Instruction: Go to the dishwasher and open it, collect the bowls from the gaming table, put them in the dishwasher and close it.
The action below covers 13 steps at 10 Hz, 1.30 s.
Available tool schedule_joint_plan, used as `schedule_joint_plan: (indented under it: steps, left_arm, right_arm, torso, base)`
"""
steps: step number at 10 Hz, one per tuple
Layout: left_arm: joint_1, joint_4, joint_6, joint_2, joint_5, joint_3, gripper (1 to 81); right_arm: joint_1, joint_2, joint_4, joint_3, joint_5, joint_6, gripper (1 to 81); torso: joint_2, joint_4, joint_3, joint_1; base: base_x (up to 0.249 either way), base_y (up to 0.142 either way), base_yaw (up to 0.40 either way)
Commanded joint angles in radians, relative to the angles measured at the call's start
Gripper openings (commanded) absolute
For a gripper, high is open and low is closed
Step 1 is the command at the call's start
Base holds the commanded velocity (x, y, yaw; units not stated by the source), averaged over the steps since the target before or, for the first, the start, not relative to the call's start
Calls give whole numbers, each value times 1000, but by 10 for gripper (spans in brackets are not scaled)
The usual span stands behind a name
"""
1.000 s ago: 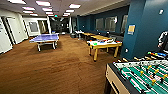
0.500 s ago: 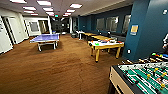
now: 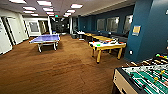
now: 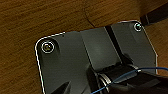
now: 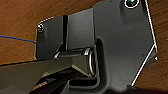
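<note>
Game room, with the gaming table (image 3: 108, 46) right of centre.

Small items on its white worktop blur together; a green speck (image 3: 98, 45) may be a bowl. The table's long axis runs roughly left to right. The foosball table (image 3: 146, 79) is cut off at the corner. Whether either arm's fingers are clenched or released, I cannot tell.

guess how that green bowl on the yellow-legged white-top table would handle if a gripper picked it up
The green bowl looks small and plastic, so probably light and not fragile. It looks low on the smooth white top of the gaming table, so a push would likely slide it rather than tip it. Its shape is too small to judge further.
</note>
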Motion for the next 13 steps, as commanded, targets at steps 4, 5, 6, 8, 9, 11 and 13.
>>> schedule_joint_plan:
  steps: [4, 5, 6, 8, 9, 11, 13]
  left_arm:
    - [-59, -4, -1, -5, 42, -2, 811]
    - [-59, -4, -1, -6, 42, -2, 811]
    - [-59, -4, -1, -6, 42, -2, 811]
    - [-59, -4, -1, -6, 42, -2, 811]
    - [-59, -4, -1, -8, 42, -2, 811]
    - [-59, -4, -1, -8, 42, -2, 811]
    - [-59, -4, -1, -6, 42, -2, 811]
  right_arm:
    - [52, -1, -7, 8, -48, -4, 811]
    - [51, -1, -7, 8, -48, -4, 811]
    - [52, -1, -7, 8, -48, -4, 811]
    - [52, -1, -7, 8, -48, -4, 811]
    - [49, 0, -7, 8, -48, -4, 811]
    - [49, 0, -7, 8, -47, -4, 811]
    - [48, 0, -7, 8, -47, -4, 811]
  torso:
    - [0, 0, 0, 1]
    - [0, 0, 0, 1]
    - [0, 0, 0, 1]
    - [0, 0, 0, 1]
    - [0, 0, 0, 1]
    - [0, 0, 0, 1]
    - [0, 0, 0, 1]
  base:
    - [187, 54, 0]
    - [189, 0, 0]
    - [190, 0, 0]
    - [191, 0, 0]
    - [192, 0, 0]
    - [193, 0, 0]
    - [201, 0, 0]
